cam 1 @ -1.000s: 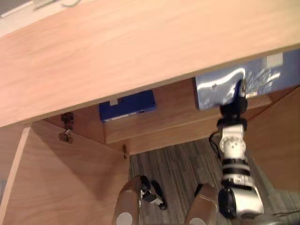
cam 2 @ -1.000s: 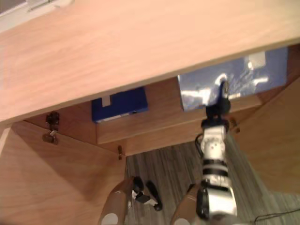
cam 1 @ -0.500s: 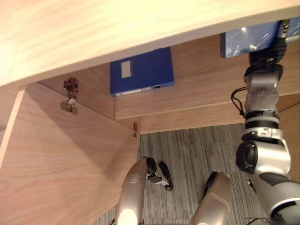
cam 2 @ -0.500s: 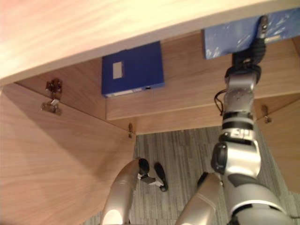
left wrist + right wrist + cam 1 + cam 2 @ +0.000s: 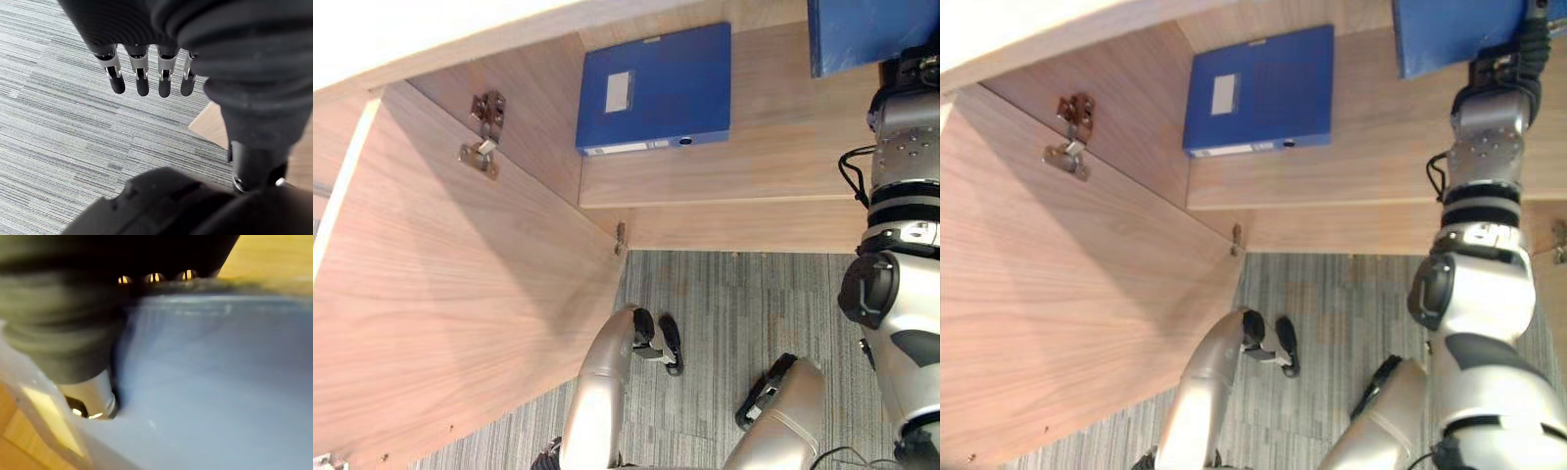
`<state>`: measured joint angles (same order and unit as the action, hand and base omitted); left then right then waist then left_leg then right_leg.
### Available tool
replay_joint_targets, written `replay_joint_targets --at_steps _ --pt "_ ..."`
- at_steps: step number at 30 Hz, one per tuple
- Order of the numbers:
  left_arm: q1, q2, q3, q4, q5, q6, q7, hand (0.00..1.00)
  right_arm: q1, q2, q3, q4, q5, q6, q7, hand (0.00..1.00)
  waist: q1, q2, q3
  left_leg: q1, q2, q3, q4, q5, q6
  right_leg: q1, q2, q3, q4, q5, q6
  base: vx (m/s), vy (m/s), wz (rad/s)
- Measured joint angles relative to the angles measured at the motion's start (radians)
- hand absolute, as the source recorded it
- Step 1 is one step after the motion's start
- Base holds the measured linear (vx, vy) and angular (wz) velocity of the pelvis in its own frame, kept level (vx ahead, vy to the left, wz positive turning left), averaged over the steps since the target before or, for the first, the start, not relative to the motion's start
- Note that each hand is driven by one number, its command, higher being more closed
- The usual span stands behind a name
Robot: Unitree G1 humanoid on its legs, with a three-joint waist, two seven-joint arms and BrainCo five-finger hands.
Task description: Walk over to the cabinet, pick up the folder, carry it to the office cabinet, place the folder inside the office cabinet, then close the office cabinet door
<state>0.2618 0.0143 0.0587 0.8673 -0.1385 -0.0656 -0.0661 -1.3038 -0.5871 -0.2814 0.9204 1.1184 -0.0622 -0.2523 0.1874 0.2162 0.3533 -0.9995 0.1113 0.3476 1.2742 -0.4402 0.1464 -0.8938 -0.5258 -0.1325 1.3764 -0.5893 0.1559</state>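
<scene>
- Right hand [image 5: 93,390] was up at the open office cabinet [image 5: 734,211], arm reaching in from the robot's right.
- Its fingers [image 5: 154,278] were curled over the far edge of the blue folder [image 5: 862,34], with the thumb pressed on the near face, so we logged a clamped hold on the folder.
- The blue folder sat at the far right of the cabinet opening, above the wooden shelf [image 5: 734,166]. We could not tell if it touched the shelf.
- A pale label showed near one corner of the folder in the right wrist view.
- A second folder [image 5: 654,90], also blue with a pale label, lay flat on the same shelf. It was to the left of the held one and apart from it.
- The cabinet door [image 5: 450,313] stood swung open on the robot's left, with a metal hinge [image 5: 484,132] near its inner edge.
- Left hand [image 5: 142,78] hung low over the grey striped carpet [image 5: 58,122], fingers straight and relaxed, holding nothing.
</scene>
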Motion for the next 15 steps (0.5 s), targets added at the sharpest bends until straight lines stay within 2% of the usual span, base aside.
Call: replay_joint_targets --at_steps 6,11,14,15 --pt "-0.045 0.004 0.020 0.028 0.032 0.000 0.028 0.00 -0.001 0.001 -0.005 0.000 0.009 -0.004 -0.046 1.00 0.001 0.003 0.020 -0.079 0.005 -0.007 0.029 0.016 0.002 -0.084 -0.001 0.013 0.048 -0.009 -0.017 0.01 -0.046 0.07" --pt "-0.089 -0.002 0.063 0.049 0.054 0.009 0.061 0.00 -0.001 0.026 -0.057 0.000 0.041 -0.054 -0.107 1.00 0.001 0.003 0.035 -0.119 0.006 -0.015 0.046 0.023 -0.008 -0.123 0.000 0.022 0.078 -0.020 -0.023 0.01 -0.050 0.06" --pt "-0.094 -0.002 0.068 0.050 0.055 0.010 0.076 0.00 -0.001 0.048 -0.091 -0.007 0.040 -0.061 -0.112 1.00 -0.002 0.003 0.035 -0.126 0.007 -0.016 0.046 0.024 -0.009 -0.130 0.001 0.023 0.080 -0.020 -0.023 0.01 -0.026 0.00" --pt "-0.097 -0.004 0.074 0.050 0.055 0.010 0.080 0.00 0.000 0.051 -0.091 -0.012 0.040 -0.067 -0.115 0.00 -0.003 0.002 0.035 -0.130 0.007 -0.017 0.046 0.025 -0.009 -0.133 0.002 0.023 0.080 -0.020 -0.023 0.00 0.000 0.00"
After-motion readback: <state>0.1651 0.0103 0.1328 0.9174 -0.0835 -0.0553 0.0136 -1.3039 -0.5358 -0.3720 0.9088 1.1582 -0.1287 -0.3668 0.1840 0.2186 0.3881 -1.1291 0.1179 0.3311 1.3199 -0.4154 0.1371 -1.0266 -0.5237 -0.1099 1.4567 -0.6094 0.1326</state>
